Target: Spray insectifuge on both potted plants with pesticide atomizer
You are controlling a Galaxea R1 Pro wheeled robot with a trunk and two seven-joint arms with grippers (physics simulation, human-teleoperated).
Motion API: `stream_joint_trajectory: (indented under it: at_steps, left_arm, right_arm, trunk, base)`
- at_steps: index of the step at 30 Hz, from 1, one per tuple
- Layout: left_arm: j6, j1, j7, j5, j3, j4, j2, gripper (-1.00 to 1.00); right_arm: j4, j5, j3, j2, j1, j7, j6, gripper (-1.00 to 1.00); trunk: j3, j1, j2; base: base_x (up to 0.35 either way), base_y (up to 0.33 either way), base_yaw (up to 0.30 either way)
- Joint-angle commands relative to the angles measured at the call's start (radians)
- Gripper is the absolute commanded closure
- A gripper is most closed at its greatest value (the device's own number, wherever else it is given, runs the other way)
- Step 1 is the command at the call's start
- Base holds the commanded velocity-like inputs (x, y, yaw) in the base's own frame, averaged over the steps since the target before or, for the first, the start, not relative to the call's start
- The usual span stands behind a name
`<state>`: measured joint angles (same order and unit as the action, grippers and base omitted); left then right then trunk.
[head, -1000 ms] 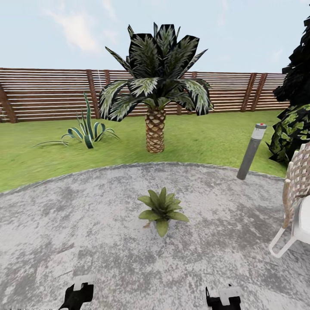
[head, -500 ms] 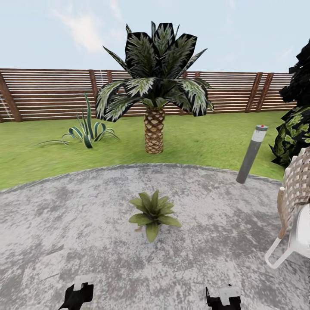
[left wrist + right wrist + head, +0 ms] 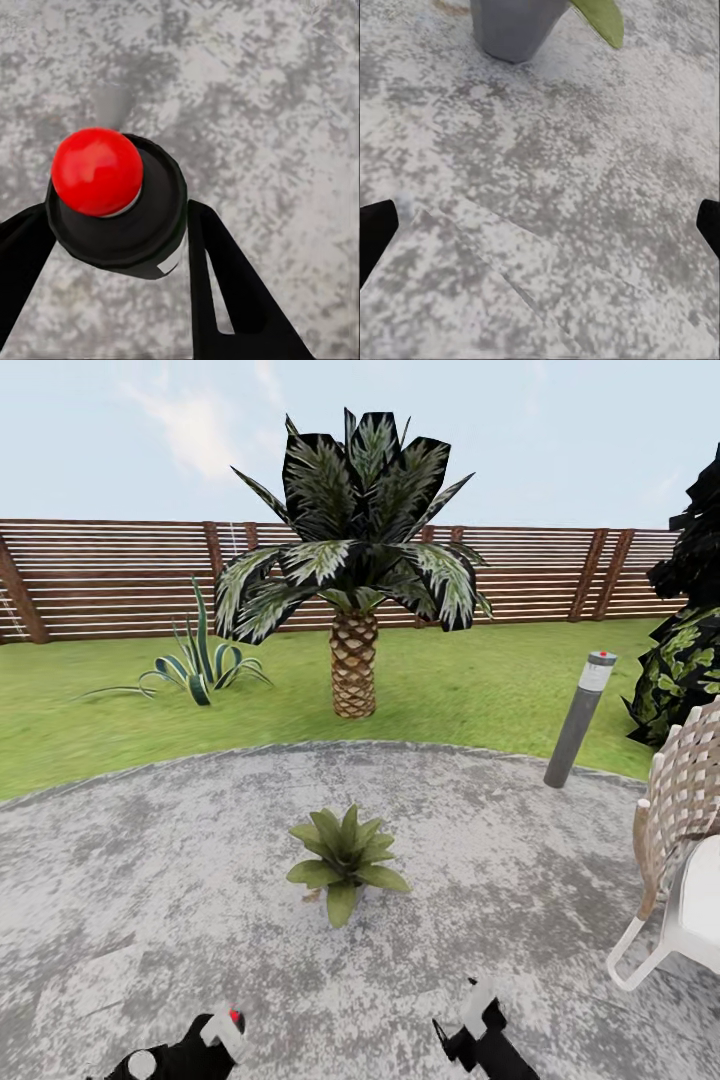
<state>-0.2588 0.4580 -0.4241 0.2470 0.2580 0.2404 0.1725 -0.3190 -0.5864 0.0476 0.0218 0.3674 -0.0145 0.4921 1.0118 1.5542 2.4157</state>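
On the round grey mottled patio [image 3: 150, 880], near its centre, stands one potted plant [image 3: 346, 852]: a small rosette of pointed green leaves. The right wrist view shows its small grey pot [image 3: 516, 26] with one green leaf hanging over the rim.

Left gripper [image 3: 112, 247]: the black fingers [image 3: 225, 285] sit on either side of the pesticide atomizer [image 3: 116, 202], pinching it. From above, the bottle shows as a dark round body with a glossy red ball top and a sliver of white label at its edge. In the head view the same bottle [image 3: 228, 1028] shows at the lower edge, left of centre, only its red top visible, at the left gripper's tip. Bottle and plant are well apart, with bare paving between them.

Right gripper [image 3: 540, 232]: the fingertips [image 3: 375, 232] sit at the far sides of the right wrist view, spread wide, nothing between them but paving. In the head view the right gripper [image 3: 478, 1028] sits at the lower edge, right of centre.

Surroundings, head view: green lawn [image 3: 450, 680] beyond the patio; big palm with a woven-looking trunk [image 3: 352, 560]; striped spiky agave [image 3: 198, 665] on the grass to its left; horizontal-slat wooden fence [image 3: 110, 580] behind; grey lamp post [image 3: 578, 718] tilted at the patio's edge; white woven chair [image 3: 680, 840] at the right; dark shrub [image 3: 690, 650] behind it.
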Motion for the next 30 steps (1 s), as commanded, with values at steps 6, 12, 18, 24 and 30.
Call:
stream_joint_trajectory:
  at_steps: [6, 12, 18, 24, 30]
  left_arm:
    - [0.06, 0.121, -0.321, 0.135, 0.003, 0.002, 0.039, 1.0]
    - [0.131, 0.179, -0.421, 0.315, -0.002, 0.007, 0.017, 1.0]
    - [0.197, 0.18, -0.525, 0.327, 0.009, 0.072, -0.014, 1.0]
    - [0.218, 0.18, -0.535, 0.395, 0.064, 0.077, -0.075, 1.0]
    - [0.226, 0.18, -0.533, 0.402, 0.069, 0.077, -0.117, 1.0]
  right_arm:
    - [-0.094, -0.033, 0.027, 0.003, 0.096, -0.382, -0.142, -1.0]
    - [-0.102, -0.053, 0.057, 0.0, 0.15, -0.605, -0.146, 1.0]
    - [-0.13, -0.084, 0.108, -0.075, 0.151, -0.685, -0.145, 1.0]
    - [-0.13, -0.084, 0.109, -0.106, 0.151, -0.692, -0.145, 1.0]
    - [-0.13, -0.083, 0.109, -0.156, 0.151, -0.694, -0.145, 1.0]
  trunk:
    - [0.001, 0.0, 0.0]
    - [0.001, 0.0, 0.0]
    - [0.001, 0.0, 0.0]
    - [0.001, 0.0, 0.0]
    - [0.001, 0.0, 0.0]
  base:
    - [0.0, 0.0, 0.0]
    - [0.0, 0.0, 0.0]
    - [0.0, 0.0, 0.0]
    - [0.0, 0.0, 0.0]
    - [0.0, 0.0, 0.0]
